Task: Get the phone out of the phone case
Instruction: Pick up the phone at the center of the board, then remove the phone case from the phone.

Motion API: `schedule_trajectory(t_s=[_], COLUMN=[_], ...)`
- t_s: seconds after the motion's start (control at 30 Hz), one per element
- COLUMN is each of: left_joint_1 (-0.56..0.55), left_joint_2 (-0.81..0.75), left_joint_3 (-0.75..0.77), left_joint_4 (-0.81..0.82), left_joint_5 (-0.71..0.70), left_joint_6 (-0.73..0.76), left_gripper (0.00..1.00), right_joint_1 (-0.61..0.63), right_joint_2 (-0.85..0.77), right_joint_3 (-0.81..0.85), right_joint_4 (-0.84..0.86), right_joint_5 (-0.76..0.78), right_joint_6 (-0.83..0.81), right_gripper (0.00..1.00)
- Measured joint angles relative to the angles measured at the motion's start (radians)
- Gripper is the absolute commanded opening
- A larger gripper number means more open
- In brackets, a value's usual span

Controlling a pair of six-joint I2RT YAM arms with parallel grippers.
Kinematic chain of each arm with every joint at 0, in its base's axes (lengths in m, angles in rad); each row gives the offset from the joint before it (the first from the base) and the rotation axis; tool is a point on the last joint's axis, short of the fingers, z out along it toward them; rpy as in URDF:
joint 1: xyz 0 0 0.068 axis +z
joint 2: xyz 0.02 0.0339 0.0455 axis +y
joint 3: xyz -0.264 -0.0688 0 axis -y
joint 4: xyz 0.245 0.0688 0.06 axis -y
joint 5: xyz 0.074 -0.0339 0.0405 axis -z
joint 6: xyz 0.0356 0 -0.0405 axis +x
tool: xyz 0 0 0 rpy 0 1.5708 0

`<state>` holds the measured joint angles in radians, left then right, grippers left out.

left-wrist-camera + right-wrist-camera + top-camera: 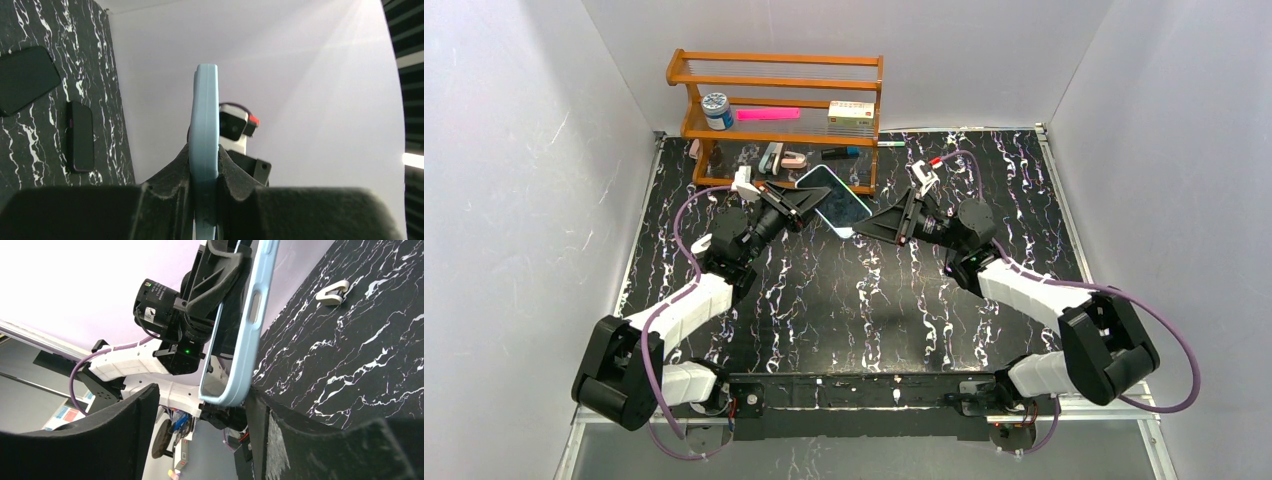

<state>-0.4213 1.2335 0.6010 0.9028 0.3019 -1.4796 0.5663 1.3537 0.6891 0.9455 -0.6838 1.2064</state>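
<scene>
The phone (839, 203) sits in a light blue case (822, 177) and is held in the air in front of the shelf. My left gripper (806, 203) is shut on the case's left part; in the left wrist view the case (205, 115) stands edge-on, pinched between my fingers (204, 175). My right gripper (864, 228) is open at the phone's near right corner. In the right wrist view the case corner (235, 390) lies between the wide-apart fingers (200, 440), close against the right finger (280, 435), with the glossy screen (225, 345) showing.
A wooden shelf (774, 70) stands at the back with a jar (717, 110), a pink item (767, 114) and a box (851, 112). Two dark flat phone-like objects (80, 135) (22, 80) and a small white clip (332, 292) lie on the black marble table (854, 310).
</scene>
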Motion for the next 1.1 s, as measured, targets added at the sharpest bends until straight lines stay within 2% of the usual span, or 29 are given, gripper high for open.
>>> schedule_trajectory(t_s=[0.23,0.47,0.63,0.8,0.97,1.1], left_joint_1=[-0.029,-0.078,-0.1,-0.11,-0.111,-0.111], left_joint_2=[0.0,0.0,0.0,0.0,-0.013,-0.03], left_joint_3=[0.0,0.0,0.0,0.0,0.003,0.022], left_joint_4=[0.0,-0.002,-0.01,-0.024,-0.069,-0.137], left_joint_5=[-0.115,-0.198,-0.229,-0.249,-0.265,-0.269], left_joint_6=[-0.048,-0.075,-0.087,-0.111,-0.134,-0.141], left_gripper=[0.0,0.0,0.0,0.0,0.0,0.0], right_joint_1=[0.032,0.05,0.055,0.056,0.057,0.057], right_joint_2=[-0.038,-0.046,-0.046,-0.046,-0.046,-0.046], right_joint_3=[-0.014,-0.014,-0.014,-0.014,-0.014,-0.007], right_joint_4=[-0.009,-0.027,-0.031,-0.047,-0.074,-0.093], right_joint_5=[0.061,0.109,0.124,0.132,0.126,0.111], right_joint_6=[-0.047,-0.089,-0.11,-0.12,-0.114,-0.132], right_gripper=[0.71,0.62,0.49,0.28,0.13,0.11])
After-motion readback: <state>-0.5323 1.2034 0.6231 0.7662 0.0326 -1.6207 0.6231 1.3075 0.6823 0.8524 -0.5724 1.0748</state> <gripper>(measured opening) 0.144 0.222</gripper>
